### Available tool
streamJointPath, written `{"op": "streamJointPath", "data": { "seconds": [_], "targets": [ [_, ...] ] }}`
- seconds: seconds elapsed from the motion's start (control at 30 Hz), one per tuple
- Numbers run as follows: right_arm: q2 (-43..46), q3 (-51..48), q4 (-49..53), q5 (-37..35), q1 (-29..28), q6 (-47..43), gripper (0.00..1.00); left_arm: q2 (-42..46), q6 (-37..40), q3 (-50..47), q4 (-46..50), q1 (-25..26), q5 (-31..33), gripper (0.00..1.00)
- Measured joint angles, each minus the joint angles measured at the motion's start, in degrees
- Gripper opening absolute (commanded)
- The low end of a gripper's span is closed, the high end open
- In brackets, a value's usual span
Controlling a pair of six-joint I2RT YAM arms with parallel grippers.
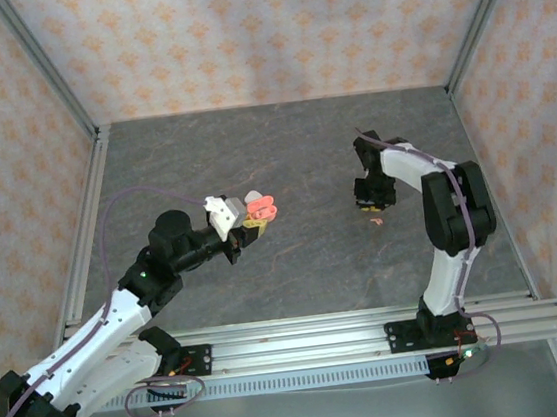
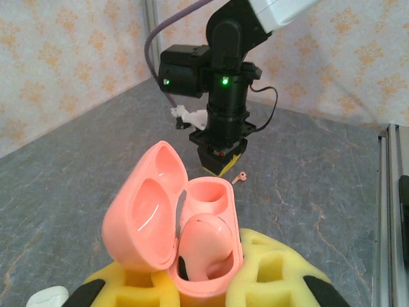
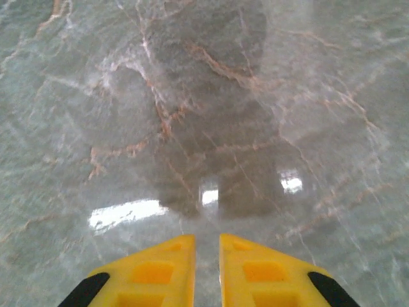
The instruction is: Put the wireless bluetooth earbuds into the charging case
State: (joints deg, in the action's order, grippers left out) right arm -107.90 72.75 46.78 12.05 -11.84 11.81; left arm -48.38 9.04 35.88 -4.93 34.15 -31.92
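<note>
From above: tiny coral-pink stemmed earbud (image 1: 374, 221) lying loose on the grey marbled table (image 1: 282, 148), just beside the right gripper (image 1: 369, 201) on the side toward the arm bases, apparently not touching it. Well apart to the left, coral-pink rounded plastic charging case (image 1: 262, 208), lid open, held in the left gripper (image 1: 253, 218). Likely hazard here: a pinch landing off-centre on so small and smooth a piece, flicking it across the glossy surface or catching only the stem. From the left wrist: charging case clamped low between yellow foam pads (image 2: 271, 268), jaws drawn in tight on its base, lid swung up and to the left, wells facing up, contents hard to tell through the glare. Beyond it, right gripper pointing straight down, earbud on the table just beside its yellow tips, not between them. Second hazard: so low a squeeze on a rounded shell, letting the charging case twist or pop free under a downward push during insertion. From the right wrist: yellow fingertips (image 3: 160, 272) almost together, only a thin slit between, nothing in it, bare marbled table below. Closing fully at this spot judged to grasp nothing at all.
</note>
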Motion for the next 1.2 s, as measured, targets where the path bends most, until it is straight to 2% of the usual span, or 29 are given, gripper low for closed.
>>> {"op": "streamJointPath", "data": {
  "seconds": [0.07, 0.23, 0.43, 0.67, 0.8, 1.0, 1.2],
  "targets": [
    [-2.03, 0.48, -0.15, -0.02, 0.0, -0.17, 0.16, 0.04, 0.0, 0.0, 0.02, 0.0, 0.02, 0.0],
    [-0.85, -0.85, -1.95, 0.0, -0.02, -0.33, 0.14, 1.95, 0.02, 0.0, 0.7, 0.0, 0.39, 0.0],
    [5.05, -8.61, -5.05, -0.04, -0.33, -0.26, 0.14, 2.32, 0.0, 0.0, 0.63, 0.0, 0.87, 0.0],
    [11.91, -15.67, -2.56, 0.0, -0.63, 0.02, 0.15, 0.42, -0.02, 0.0, 0.57, 0.0, 0.83, 0.0],
    [16.13, -16.28, -0.07, 0.0, -0.9, 0.39, 0.18, 0.13, -0.02, 0.0, 0.44, 0.0, 0.83, 0.0],
    [22.64, -16.11, 1.68, -0.2, -0.13, 5.55, 0.36, 0.11, -0.13, 0.0, 0.39, 0.0, 0.81, 0.0],
    [23.74, -21.18, -1.05, 3.48, 3.78, 12.59, 0.41, 0.61, -0.15, 0.0, 0.44, 0.0, 0.81, 0.0]
  ]
}}
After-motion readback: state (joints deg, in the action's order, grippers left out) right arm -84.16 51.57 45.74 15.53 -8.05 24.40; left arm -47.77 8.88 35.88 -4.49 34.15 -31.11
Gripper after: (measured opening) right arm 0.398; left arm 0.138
